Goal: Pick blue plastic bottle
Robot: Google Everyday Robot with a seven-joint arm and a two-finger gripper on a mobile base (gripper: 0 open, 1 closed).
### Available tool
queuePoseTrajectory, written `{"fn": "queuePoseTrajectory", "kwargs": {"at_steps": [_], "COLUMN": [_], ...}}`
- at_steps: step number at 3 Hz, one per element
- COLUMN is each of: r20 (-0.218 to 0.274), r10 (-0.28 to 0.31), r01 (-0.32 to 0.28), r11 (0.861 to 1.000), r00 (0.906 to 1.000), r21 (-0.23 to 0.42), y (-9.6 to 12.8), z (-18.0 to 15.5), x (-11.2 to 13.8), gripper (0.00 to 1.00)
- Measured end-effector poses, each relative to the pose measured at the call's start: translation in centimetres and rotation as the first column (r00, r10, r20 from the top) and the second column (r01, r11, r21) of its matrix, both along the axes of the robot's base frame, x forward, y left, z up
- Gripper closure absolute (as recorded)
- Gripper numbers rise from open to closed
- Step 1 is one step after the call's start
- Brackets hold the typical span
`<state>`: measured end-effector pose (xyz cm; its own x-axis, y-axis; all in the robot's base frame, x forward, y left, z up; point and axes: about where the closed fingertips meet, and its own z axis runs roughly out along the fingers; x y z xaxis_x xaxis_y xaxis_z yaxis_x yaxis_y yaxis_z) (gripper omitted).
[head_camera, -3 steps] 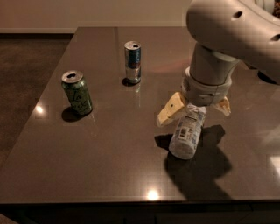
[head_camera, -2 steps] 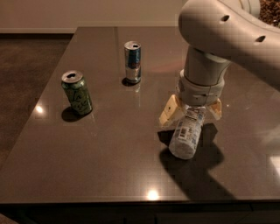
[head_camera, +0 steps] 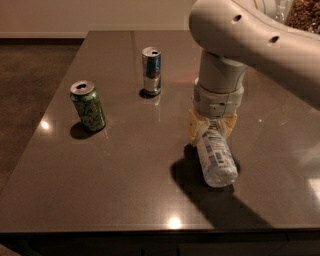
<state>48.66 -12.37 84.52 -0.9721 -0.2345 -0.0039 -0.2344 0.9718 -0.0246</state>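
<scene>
Plastic, clear, likely light, crushable and slick — the slim blue-labelled bottle [head_camera: 216,159] lies on its side on the dark polished table [head_camera: 125,175]. The cream two-finger gripper [head_camera: 211,131] straddles its far end, fingers [head_camera: 194,131] set narrow against its sides — squeeze gently there.

This looks like an office break area or a test room rather than a home, though little of it shows. A broad dark grey table [head_camera: 125,190] fills the view, with dark carpet-like floor [head_camera: 30,75] to the left and a plain pale wall [head_camera: 90,15] with a baseboard at the far side. Drinks stand on the table: a green can [head_camera: 88,105] and a blue-and-silver can [head_camera: 151,70]. At the right, the robot's gripper [head_camera: 212,131] is down on the table, fingers pressed to the lying blue plastic bottle [head_camera: 216,157].
</scene>
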Motion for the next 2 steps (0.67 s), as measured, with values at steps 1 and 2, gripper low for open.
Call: {"fn": "queuePoseTrajectory", "kwargs": {"at_steps": [1,2], "r20": [0.011,0.038], "r10": [0.092,0.187], "r01": [-0.093,-0.187], "r11": [0.996,0.982], "r00": [0.9957,0.9817], "r21": [0.010,0.016], "y": [1.5,3.1], "z": [1.5,3.6], "x": [0.7,1.3], "gripper": [0.87,1.00]}}
